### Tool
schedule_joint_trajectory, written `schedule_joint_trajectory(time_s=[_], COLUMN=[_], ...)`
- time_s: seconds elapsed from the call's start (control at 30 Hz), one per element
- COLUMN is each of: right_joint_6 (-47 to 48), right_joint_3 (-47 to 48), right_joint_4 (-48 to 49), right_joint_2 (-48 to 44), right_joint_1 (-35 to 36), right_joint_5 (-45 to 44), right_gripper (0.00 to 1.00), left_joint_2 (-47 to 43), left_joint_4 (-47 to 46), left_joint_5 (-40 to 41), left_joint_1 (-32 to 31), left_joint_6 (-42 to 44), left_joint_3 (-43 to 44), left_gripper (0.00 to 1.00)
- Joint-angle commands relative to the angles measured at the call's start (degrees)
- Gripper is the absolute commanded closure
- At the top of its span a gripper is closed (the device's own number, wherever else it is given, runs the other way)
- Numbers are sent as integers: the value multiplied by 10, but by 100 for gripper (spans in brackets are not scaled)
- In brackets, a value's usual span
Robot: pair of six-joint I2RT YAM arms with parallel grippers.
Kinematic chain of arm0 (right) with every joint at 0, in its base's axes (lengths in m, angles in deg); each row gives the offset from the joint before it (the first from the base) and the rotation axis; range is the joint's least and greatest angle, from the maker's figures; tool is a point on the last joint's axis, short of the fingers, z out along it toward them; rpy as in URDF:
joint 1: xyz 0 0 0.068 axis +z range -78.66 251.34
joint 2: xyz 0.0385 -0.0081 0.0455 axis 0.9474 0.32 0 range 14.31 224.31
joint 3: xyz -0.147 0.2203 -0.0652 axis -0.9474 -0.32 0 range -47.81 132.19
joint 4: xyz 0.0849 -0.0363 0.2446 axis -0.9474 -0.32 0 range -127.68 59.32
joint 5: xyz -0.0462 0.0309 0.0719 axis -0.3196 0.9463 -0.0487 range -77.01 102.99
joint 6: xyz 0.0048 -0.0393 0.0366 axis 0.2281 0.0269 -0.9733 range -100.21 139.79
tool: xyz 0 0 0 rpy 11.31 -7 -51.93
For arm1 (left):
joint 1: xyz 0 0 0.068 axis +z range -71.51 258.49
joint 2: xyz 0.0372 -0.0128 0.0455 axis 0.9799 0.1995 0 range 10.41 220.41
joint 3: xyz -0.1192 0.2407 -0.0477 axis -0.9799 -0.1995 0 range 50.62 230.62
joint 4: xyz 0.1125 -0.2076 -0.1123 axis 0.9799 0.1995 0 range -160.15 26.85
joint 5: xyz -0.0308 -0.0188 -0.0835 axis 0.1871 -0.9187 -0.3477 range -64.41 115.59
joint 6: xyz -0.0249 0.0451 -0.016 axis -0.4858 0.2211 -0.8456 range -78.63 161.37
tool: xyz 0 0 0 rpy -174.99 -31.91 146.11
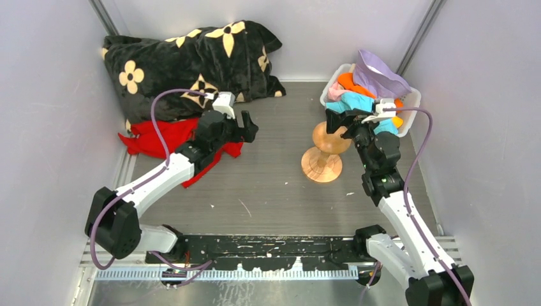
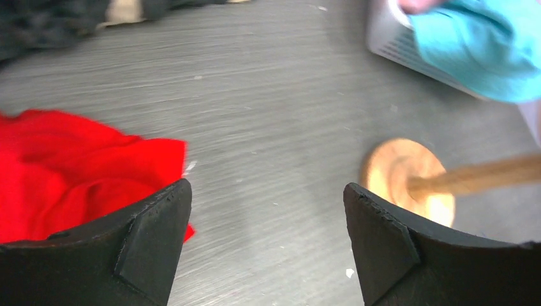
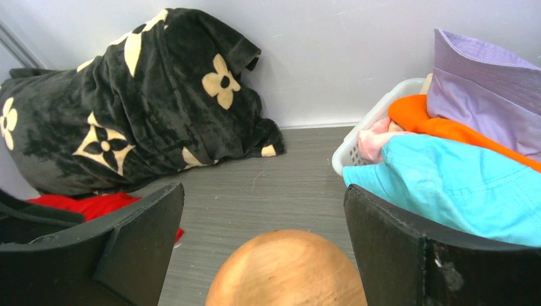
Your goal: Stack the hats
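Observation:
Several hats lie heaped in a white basket [image 1: 411, 102] at the back right: lavender [image 1: 377, 71] on top, orange [image 1: 351, 81], pink [image 1: 334, 93], teal [image 1: 355, 102] in front, and a bit of yellow [image 1: 397, 121]. No beige hat shows clearly. In the right wrist view the teal hat [image 3: 459, 185], orange hat [image 3: 434, 124] and lavender hat [image 3: 485, 89] fill the right side. My right gripper [image 1: 341, 121] [image 3: 265, 210] is open and empty, just above the head of a wooden hat stand [image 3: 287, 271], beside the teal hat. My left gripper [image 1: 249, 127] [image 2: 268, 210] is open and empty above the floor.
The wooden hat stand [image 1: 322, 159] stands left of the basket; its base shows in the left wrist view [image 2: 408, 182]. A black plush blanket with cream flowers [image 1: 191, 57] lies at the back left, with a red cloth [image 1: 159, 137] in front of it under the left arm. Walls close in at the back, left and right.

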Motion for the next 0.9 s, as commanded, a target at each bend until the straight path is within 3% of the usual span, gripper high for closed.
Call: schedule_joint_trajectory(time_s=[0.0,0.23,0.43,0.53,0.87], right_joint_6=[16,13,0,5,39], right_joint_3=[17,-14,-26,-23,-5], right_joint_4=[-68,-169,-237,-241,-197], right_joint_2=[-46,-170,-247,-257,-231], right_joint_1=[3,4,4,3,4], right_joint_5=[28,8,1,-11,-41], right_gripper=[0,0,0,0,0], left_joint_2=[-1,36,69,109,345], left_joint_4=[-84,-119,-223,-305,-622], left_joint_5=[-150,-139,-138,-114,-58], left_joint_1=[-29,-127,-181,-212,-271], left_joint_6=[56,120,136,152,183], left_joint_3=[4,-17,-57,-75,-43], left_gripper=[12,12,12,12,31])
